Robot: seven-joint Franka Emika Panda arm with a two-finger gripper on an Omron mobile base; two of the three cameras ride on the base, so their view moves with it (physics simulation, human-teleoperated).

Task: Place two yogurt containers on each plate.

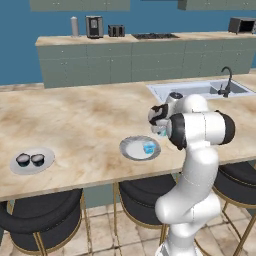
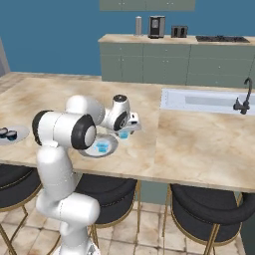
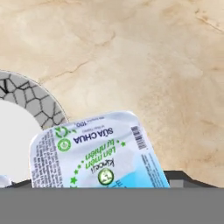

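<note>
Between the fingers [image 3: 103, 186], whose closure I cannot tell, sits a light-blue yogurt cup [image 3: 96, 153].

Blue wall [image 1: 20, 45], marble island counter [image 1: 75, 115]

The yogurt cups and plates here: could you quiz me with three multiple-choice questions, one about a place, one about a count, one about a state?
1. Where is the plate with two dark cups?
A. at the counter's far left
B. in the sink
C. on a stool

2. How many light blue cups lie on the plate by the arm?
A. none
B. one
C. three

3. What is the tool doing?
A. hanging bare
B. pressing the faucet
C. set around a light blue cup

Answers:
1. A: the far-left plate carries two dark cups.
2. B: one blue cup on the near plate.
3. C: the tool straddles a labelled cup.
</note>
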